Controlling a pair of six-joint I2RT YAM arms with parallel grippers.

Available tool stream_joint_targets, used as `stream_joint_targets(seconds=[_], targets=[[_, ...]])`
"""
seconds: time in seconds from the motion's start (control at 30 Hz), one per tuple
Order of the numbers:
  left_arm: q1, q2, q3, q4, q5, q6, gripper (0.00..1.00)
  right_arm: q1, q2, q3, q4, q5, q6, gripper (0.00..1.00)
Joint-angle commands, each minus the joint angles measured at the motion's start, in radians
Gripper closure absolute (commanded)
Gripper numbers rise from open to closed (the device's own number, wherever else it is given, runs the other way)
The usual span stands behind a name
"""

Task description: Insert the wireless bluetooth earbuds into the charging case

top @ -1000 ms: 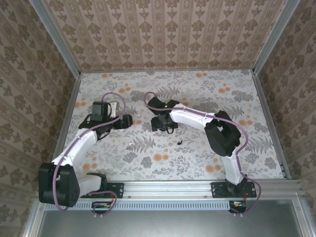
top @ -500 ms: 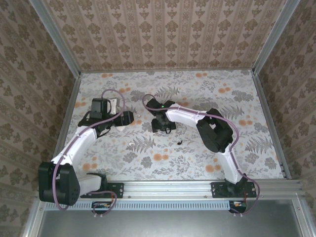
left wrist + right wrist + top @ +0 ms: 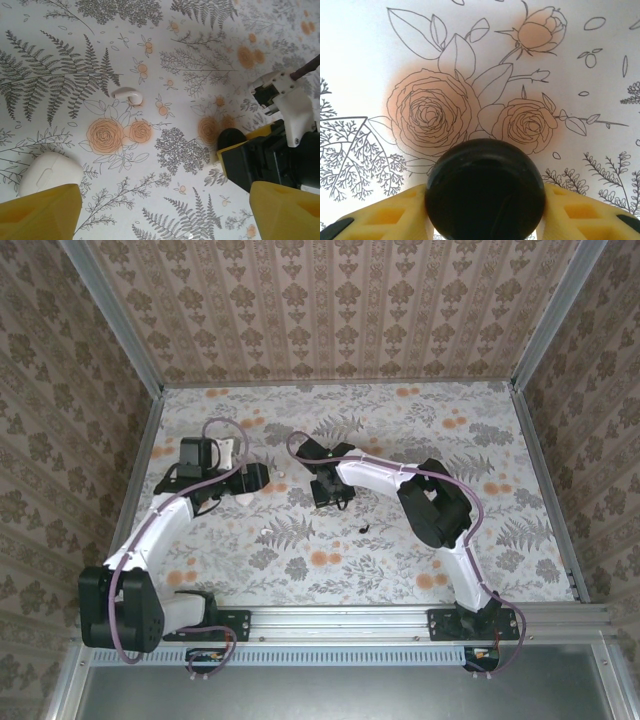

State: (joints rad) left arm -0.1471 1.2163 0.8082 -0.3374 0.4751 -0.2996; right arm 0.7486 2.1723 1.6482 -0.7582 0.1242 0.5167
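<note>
Right wrist view gives you the right end effector (image 3: 485, 212) clamped on the charging case (image 3: 485, 175), a yellow pad touching each side, with bare surface (image 3: 470, 40) beyond. Your left end effector (image 3: 162, 210) hangs released, fingers wide; a white earbud (image 3: 127, 93) and a white pod (image 3: 50, 172) lie ahead with room around them. From above, one black earbud (image 3: 362, 529) sits alone, well apart from both arms and the walls

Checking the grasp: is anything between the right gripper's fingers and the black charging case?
Nothing visible does. In the right wrist view the charging case sits directly between the right gripper's yellow fingers, which flank it on both sides with no gap showing.
</note>
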Motion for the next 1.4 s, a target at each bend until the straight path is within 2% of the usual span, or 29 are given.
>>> stream_joint_targets(seconds=[0.0, 0.3, 0.57, 0.9, 1.03, 1.17, 1.37], targets=[[0.037, -0.008, 0.03, -0.011, 0.132, 0.003, 0.15, -0.006, -0.063, -0.046, 0.016, 0.012, -0.104, 0.54], [0.056, -0.058, 0.09, -0.072, 0.255, 0.04, 0.18, -0.005, -0.238, -0.153, 0.123, -0.077, -0.374, 0.63], [0.051, -0.05, 0.133, -0.079, 0.405, 0.025, 0.28, -0.005, -0.417, -0.266, 0.244, -0.219, -0.549, 0.66], [-0.062, 0.019, 0.186, -0.125, 0.443, 0.024, 0.32, -0.001, -0.595, -0.436, 0.438, -0.383, -0.67, 0.66], [-0.13, 0.054, 0.2, -0.11, 0.458, 0.013, 0.32, 0.0, -0.633, -0.471, 0.466, -0.393, -0.69, 0.66], [-0.162, 0.101, 0.179, -0.032, 0.493, -0.048, 0.34, 0.003, -0.649, -0.473, 0.46, -0.382, -0.7, 0.67], [-0.217, 0.157, 0.194, 0.0, 0.516, -0.065, 0.34, 0.007, -0.658, -0.47, 0.452, -0.373, -0.705, 0.67]])
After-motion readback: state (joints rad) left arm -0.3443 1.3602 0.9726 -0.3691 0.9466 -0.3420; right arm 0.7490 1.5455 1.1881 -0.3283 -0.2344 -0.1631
